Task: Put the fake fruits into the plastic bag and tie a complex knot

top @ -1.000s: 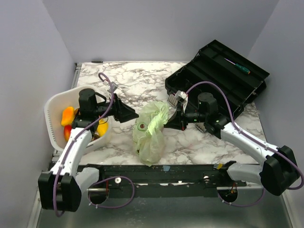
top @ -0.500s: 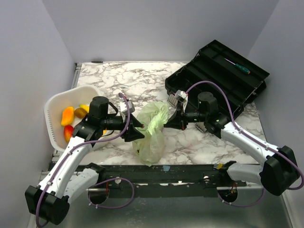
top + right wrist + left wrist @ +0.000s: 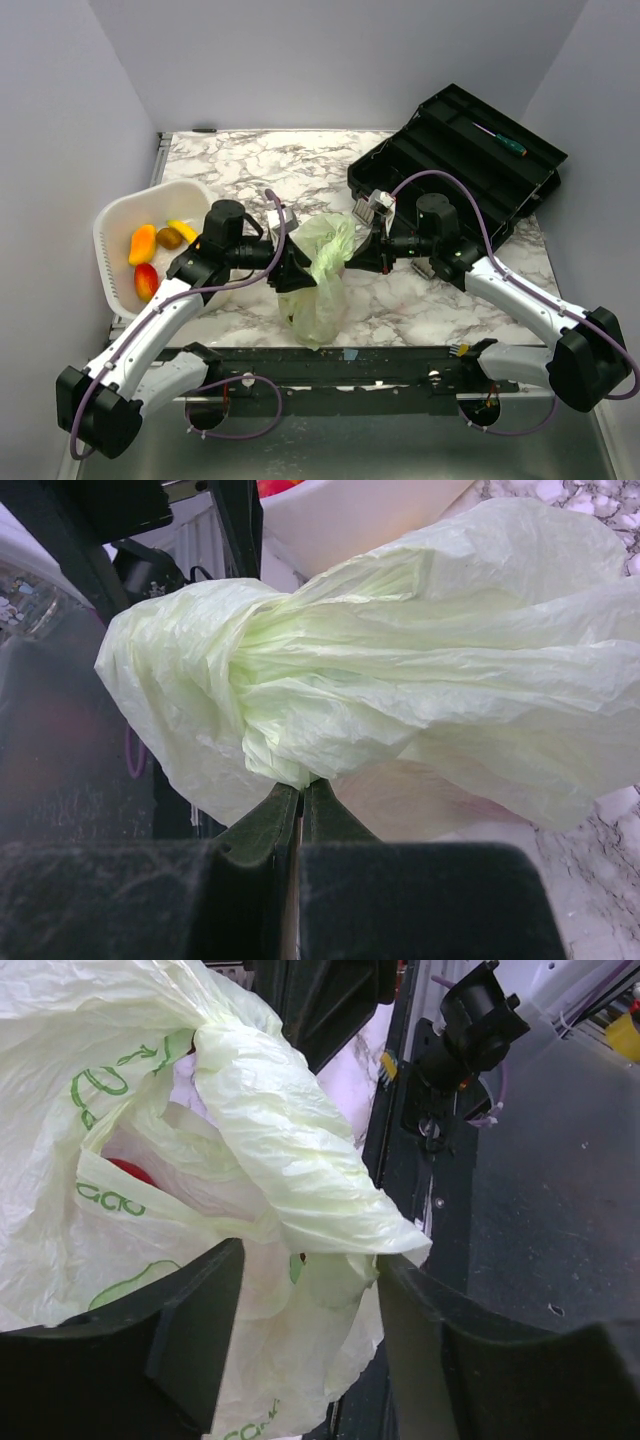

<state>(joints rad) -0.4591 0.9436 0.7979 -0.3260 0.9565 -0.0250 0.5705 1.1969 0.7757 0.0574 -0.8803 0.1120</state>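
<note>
The plastic bag point(image 3: 320, 300) slumps on the table point(image 3: 250, 170) near the front edge. The left pincer point(image 3: 297, 274) stands open astride its mouth rim, gripping nothing. The right pincer point(image 3: 358, 256) is clamped on a bunched handle. The open jaws could snag the thin film and tear it, or drag the mouth closed, with fake fruits point(image 3: 143, 243) unpacked in the white basket point(image 3: 108, 222) beyond.

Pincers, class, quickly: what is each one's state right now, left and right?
Left pincer: open, at the plastic bag, nothing gripped.
Right pincer: shut on the plastic bag's gathered film.
</note>
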